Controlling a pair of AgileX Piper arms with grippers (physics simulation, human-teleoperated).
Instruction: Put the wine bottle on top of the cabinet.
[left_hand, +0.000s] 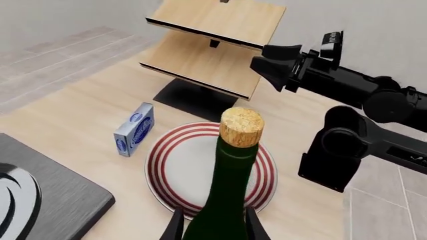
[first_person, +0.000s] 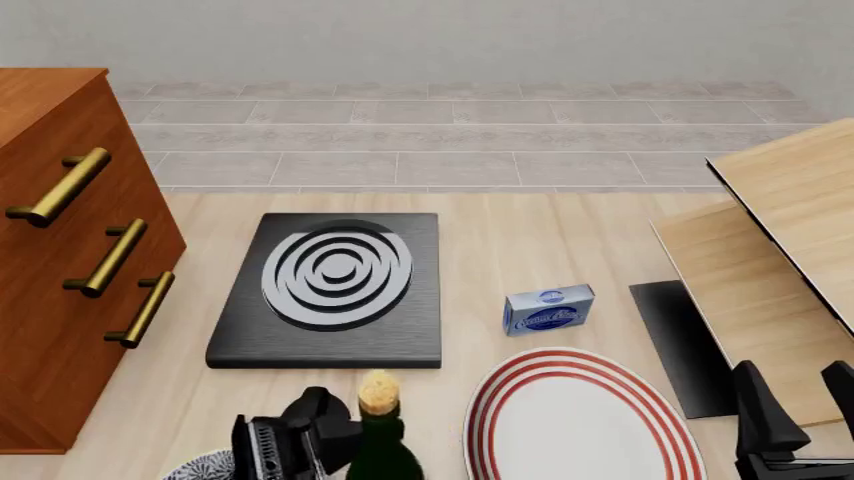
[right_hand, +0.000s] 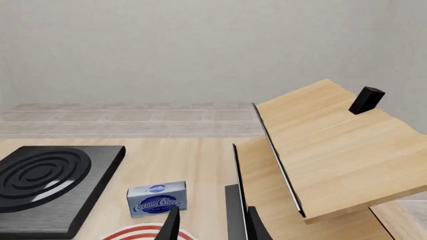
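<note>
My left pincer is clamped on the bottle, upright at the near edge of the tabletop, just left of the plate and in front of the black hob. The cabinet stands well apart at far left. My right pincer hangs with fingers apart, holding nothing, beside the rack, well away from the blue box.

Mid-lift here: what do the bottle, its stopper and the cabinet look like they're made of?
Wine bottle: dark green, glossy, apparently glass. Its stopper: tan and speckled, likely cork. Cabinet: reddish-brown with visible grain, seemingly wood; its bar handles have a brass-like sheen.
</note>
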